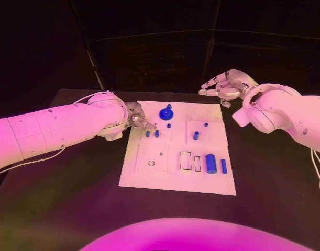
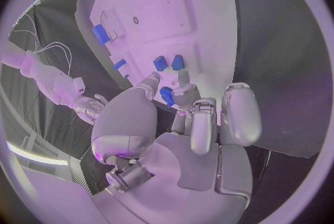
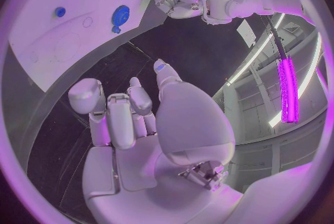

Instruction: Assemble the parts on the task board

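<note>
The white task board (image 1: 152,180) lies in the middle of the black table. On it are a blue gear (image 1: 166,112), two small blue pieces (image 1: 152,134), a blue cylinder (image 1: 211,163) and a blue bar (image 1: 223,166). My left hand (image 1: 137,120) hovers at the board's far left edge. Its thumb and a finger hang empty just short of the two small pieces (image 2: 169,62). My right hand (image 1: 224,86) hangs past the board's far right corner with its fingers loosely apart and nothing in them. The right wrist view shows the gear (image 3: 121,14) and the left hand (image 3: 177,1).
More small blue pieces (image 1: 196,135) stand in the board's middle, next to rectangular recesses (image 1: 185,160) and a round hole (image 1: 151,163). Black table surface (image 1: 280,172) surrounds the board on every side.
</note>
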Robot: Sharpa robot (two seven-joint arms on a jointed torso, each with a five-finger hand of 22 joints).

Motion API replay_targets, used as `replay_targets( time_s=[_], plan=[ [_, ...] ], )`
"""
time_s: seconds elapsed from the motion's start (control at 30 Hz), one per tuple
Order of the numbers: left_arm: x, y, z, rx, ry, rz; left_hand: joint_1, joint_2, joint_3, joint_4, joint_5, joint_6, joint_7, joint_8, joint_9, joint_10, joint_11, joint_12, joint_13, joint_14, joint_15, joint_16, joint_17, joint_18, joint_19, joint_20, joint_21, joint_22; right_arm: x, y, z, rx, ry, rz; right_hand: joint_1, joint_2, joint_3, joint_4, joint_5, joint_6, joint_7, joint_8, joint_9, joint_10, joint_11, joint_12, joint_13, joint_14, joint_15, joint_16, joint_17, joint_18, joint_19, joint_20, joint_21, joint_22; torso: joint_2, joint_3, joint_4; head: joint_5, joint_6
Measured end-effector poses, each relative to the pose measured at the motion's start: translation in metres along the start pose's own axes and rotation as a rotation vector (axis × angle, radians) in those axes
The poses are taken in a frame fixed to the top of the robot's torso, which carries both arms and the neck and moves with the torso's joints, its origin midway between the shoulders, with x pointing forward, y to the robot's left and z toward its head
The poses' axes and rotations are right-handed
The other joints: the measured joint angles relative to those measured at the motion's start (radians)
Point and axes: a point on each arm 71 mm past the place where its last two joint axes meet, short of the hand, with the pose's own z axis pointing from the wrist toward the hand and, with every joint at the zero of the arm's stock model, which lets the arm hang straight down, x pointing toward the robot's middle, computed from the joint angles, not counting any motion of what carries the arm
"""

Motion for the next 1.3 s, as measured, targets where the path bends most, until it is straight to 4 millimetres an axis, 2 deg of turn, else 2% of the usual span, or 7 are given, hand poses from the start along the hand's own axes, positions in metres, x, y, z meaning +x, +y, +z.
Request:
replay_targets(
  time_s=[0.2, 0.43, 0.5, 0.63, 0.87, 1.03, 1.3],
  plan=[
    [-0.014, -0.002, -0.005, 0.015, -0.036, -0.068, 0.046, 0.003, -0.067, 0.039, 0.0, -0.087, 0.037, -0.056, -0.038, -0.157, 0.031, -0.156, -0.23, 0.0, 0.026, -0.059, 0.0, 0.024, -0.06, 0.02, -0.134, -0.165, 0.0, 0.0, 0.0, -0.002, 0.0, -0.003, 0.0, 0.0, 0.0, 0.0, 0.0, 0.0, 0.0, 0.0, 0.0, 0.0, 0.0, 0.0, 0.0, 0.0, 0.0, 0.0, -0.002, 0.0, 0.0, 0.0, 0.0, 0.0, 0.0, 0.0006, 0.0, 0.0, 0.0],
    [-0.023, -0.003, -0.006, 0.045, -0.07, -0.171, 0.166, 0.02, -0.124, 0.056, 0.0, -0.146, 0.076, -0.09, -0.09, -0.251, 0.068, -0.214, -0.303, -0.001, 0.056, -0.162, -0.016, 0.065, -0.131, 0.05, -0.33, -0.389, 0.0, 0.0, 0.001, -0.003, 0.0, -0.005, 0.0, 0.0, 0.0, 0.0, 0.0, 0.0, 0.0, 0.0, 0.0, 0.0, 0.0, 0.0, 0.0, 0.0, 0.0, 0.0, -0.002, 0.0, 0.0, 0.0, 0.0, 0.0, 0.0, 0.001, 0.0001, -0.004, 0.0],
    [-0.025, -0.005, -0.004, 0.063, -0.08, -0.19, 0.229, 0.035, -0.114, 0.032, 0.0, -0.151, 0.081, -0.091, -0.101, -0.292, 0.077, -0.242, -0.325, -0.024, 0.067, -0.255, -0.119, 0.093, -0.193, 0.058, -0.464, -0.537, 0.0, 0.0, 0.001, -0.003, -0.001, -0.005, 0.0, 0.0, 0.0, 0.0, 0.0, 0.0, 0.0, 0.0, 0.0, 0.0, 0.0, 0.0, 0.0, 0.0, 0.0, 0.0, -0.002, 0.0, 0.0, 0.0, 0.0, 0.0, 0.0, 0.0012, 0.0001, -0.005, 0.002],
    [-0.027, -0.019, 0.002, 0.154, -0.098, -0.218, 0.354, 0.059, -0.09, -0.016, 0.0, -0.17, 0.1, -0.114, -0.14, -0.392, 0.098, -0.349, -0.414, -0.165, 0.092, -0.512, -0.417, 0.094, -0.259, 0.081, -0.613, -0.656, 0.001, 0.001, 0.002, -0.004, 0.0, -0.006, 0.0, 0.0, 0.0, 0.0, 0.0, 0.0, 0.0, 0.0, 0.0, 0.0, 0.0, 0.0, 0.0, 0.0, 0.0, 0.0, -0.002, 0.0, 0.0, 0.0, 0.0, 0.0, 0.0, 0.0016, 0.0, -0.008, 0.007],
    [-0.024, -0.043, 0.011, 0.349, -0.137, -0.194, 0.504, 0.021, -0.054, -0.112, 0.0, -0.111, 0.118, -0.224, -0.244, -0.418, 0.117, -0.529, -0.584, -0.253, 0.113, -0.651, -0.583, 0.094, -0.27, 0.097, -0.702, -0.719, 0.003, 0.002, 0.003, -0.008, 0.003, -0.006, 0.0, 0.0, -0.003, 0.003, 0.004, 0.0, 0.0, 0.004, 0.0, 0.0, 0.0, 0.0, 0.0, 0.0, 0.0, 0.0, -0.002, 0.0, 0.0, 0.0, 0.0, 0.0, 0.0, 0.0005, -0.0012, -0.017, 0.016],
    [-0.02, -0.055, 0.016, 0.465, -0.17, -0.081, 0.523, 0.002, -0.054, -0.136, 0.0, -0.061, 0.115, -0.307, -0.304, -0.411, 0.124, -0.616, -0.671, -0.218, 0.112, -0.6, -0.556, 0.094, -0.231, 0.098, -0.706, -0.727, 0.003, 0.002, 0.003, -0.009, 0.003, -0.007, 0.0, 0.0, -0.003, 0.003, 0.004, 0.0, 0.0, 0.004, 0.0, 0.0, 0.0, 0.0, 0.0, 0.0, 0.0, 0.0, -0.002, 0.0, 0.0, 0.0, 0.0, 0.0, 0.0, 0.0007, -0.0015, -0.023, 0.018],
    [-0.006, -0.065, 0.026, 0.527, -0.165, 0.129, 0.528, -0.002, -0.048, -0.166, 0.0, -0.011, 0.104, -0.402, -0.364, -0.401, 0.118, -0.699, -0.765, -0.04, 0.098, -0.314, -0.268, 0.094, -0.111, 0.086, -0.617, -0.67, 0.005, 0.004, 0.004, -0.014, 0.006, -0.009, 0.0, 0.0, -0.003, 0.003, 0.004, 0.0, 0.0, 0.004, 0.0, 0.0, 0.0, 0.0, 0.0, 0.0, 0.0, 0.0, -0.002, 0.0, 0.0, 0.0, 0.0, 0.0, 0.0, 0.0006, -0.0006, -0.025, 0.021]
  ],
)
